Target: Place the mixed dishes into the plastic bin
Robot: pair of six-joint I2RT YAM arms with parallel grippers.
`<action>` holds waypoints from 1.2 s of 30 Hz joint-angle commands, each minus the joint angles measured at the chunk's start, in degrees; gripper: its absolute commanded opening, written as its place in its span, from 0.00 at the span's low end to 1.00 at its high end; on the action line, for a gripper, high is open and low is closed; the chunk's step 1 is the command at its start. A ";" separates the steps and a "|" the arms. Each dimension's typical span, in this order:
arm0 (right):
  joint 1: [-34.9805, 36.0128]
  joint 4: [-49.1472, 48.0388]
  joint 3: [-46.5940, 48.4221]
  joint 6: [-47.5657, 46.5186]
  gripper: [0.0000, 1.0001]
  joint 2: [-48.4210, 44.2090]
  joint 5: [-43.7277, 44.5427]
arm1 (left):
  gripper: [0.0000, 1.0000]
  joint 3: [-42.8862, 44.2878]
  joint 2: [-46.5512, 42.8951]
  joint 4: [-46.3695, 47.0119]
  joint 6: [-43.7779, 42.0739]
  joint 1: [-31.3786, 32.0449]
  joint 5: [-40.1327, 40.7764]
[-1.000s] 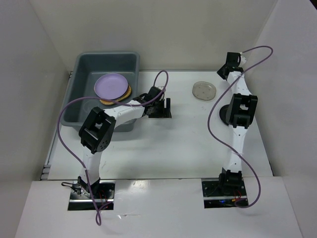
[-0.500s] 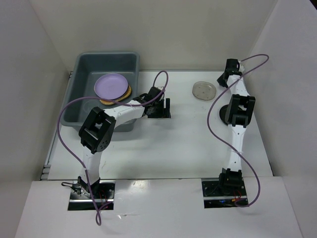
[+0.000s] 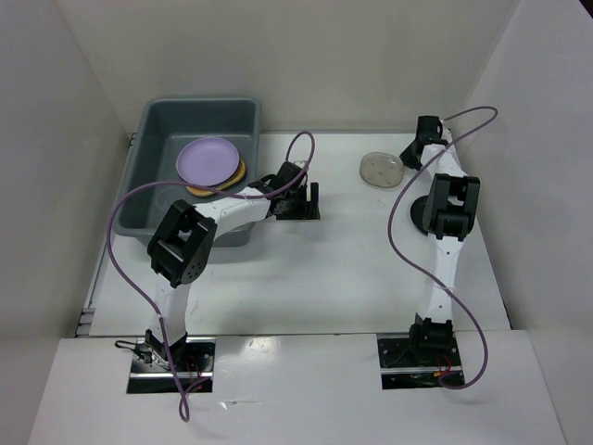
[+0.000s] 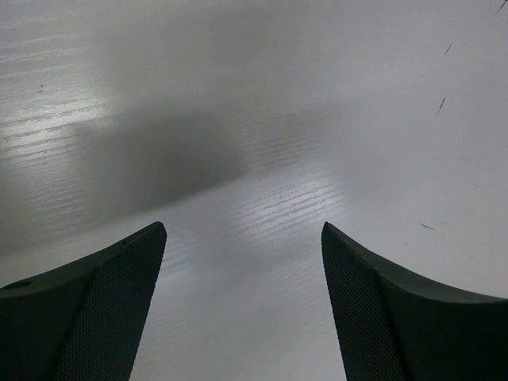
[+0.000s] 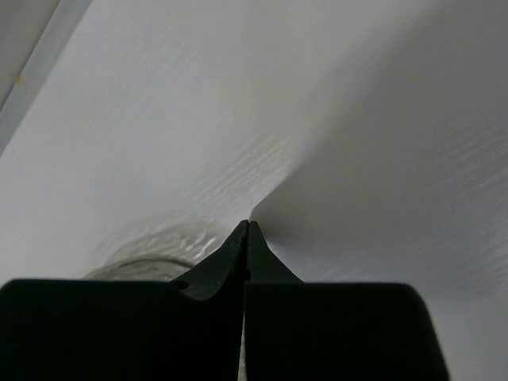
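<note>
The grey-blue plastic bin point(image 3: 157, 125) stands at the far left. In it the lavender plate point(image 3: 208, 159) lies on a tan and orange plate edge point(image 3: 198, 191). The translucent dish point(image 3: 382, 168) lies on the table at the far right; it also shows in the right wrist view point(image 5: 147, 252). My right gripper point(image 3: 412, 154) is shut and empty just right of that dish, tips point(image 5: 248, 226) low over the table. My left gripper point(image 3: 301, 202) is open and empty over bare table point(image 4: 242, 230) beside the bin. A dark round shape point(image 3: 419, 213), perhaps the black dish, is partly hidden under the right arm. The glass cup is perhaps the clear round shape in the bin, at the front left of the plates.
White walls close in the table at the back and on both sides. The left arm's purple cable point(image 3: 278, 176) loops over the bin's right rim. The right arm's cable point(image 3: 468, 116) arcs near the right wall.
My right gripper has moved left and a little nearer to the translucent dish, staying shut. The left arm and the plates in the bin have not moved.
</note>
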State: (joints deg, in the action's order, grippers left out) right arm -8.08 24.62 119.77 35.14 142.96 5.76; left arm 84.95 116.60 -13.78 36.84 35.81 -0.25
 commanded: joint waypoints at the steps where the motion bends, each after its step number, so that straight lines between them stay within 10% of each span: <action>1: 3.07 3.24 -4.80 -0.24 0.00 -2.93 -0.57 | 0.86 0.75 -1.99 2.18 1.04 -0.04 0.43; 14: 11.76 0.78 -20.16 -0.24 0.00 -15.06 -3.03 | 0.87 -1.45 -3.74 6.13 3.32 -0.04 7.70; 29: 15.20 -1.15 -35.99 0.28 0.02 -30.70 -2.51 | 0.83 18.84 11.88 8.51 10.70 -3.99 12.12; 36: 15.20 -0.63 -41.62 -1.38 0.49 -40.98 1.10 | 0.81 24.65 18.92 7.45 13.79 -4.00 12.12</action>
State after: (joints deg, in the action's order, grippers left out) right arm 7.20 24.49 79.72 34.89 109.27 4.23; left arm 106.52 132.92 -7.03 48.18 31.18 11.75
